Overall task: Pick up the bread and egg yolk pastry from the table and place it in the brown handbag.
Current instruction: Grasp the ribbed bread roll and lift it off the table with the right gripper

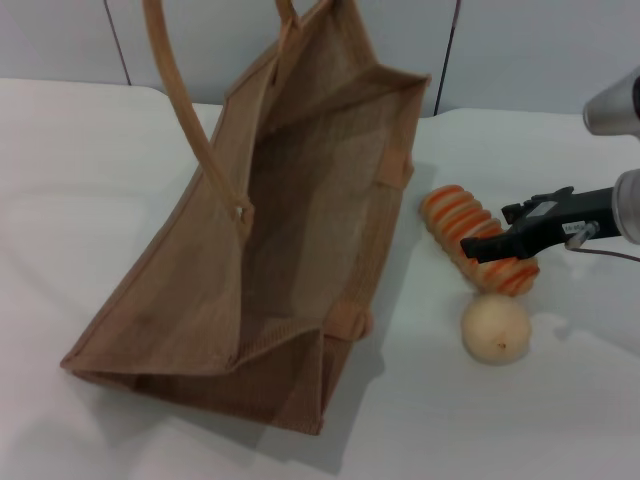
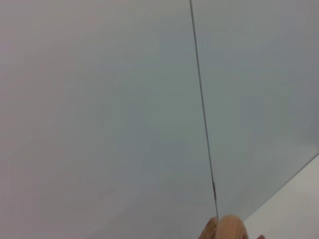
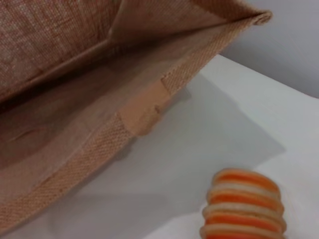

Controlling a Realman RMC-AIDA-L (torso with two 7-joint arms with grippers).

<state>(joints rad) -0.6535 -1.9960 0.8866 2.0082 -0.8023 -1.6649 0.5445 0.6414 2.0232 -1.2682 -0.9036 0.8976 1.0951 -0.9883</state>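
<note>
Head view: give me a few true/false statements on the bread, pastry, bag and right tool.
1. The bread lies on the table beside the brown handbag. True.
2. The egg yolk pastry is inside the handbag. False: it sits on the table next to the bread's near end.
3. The right tool is at the bread. True.
4. The handbag stands closed. False: its mouth gapes open and nothing shows inside.
5. The bread is plain brown. False: orange and cream stripes.
</note>
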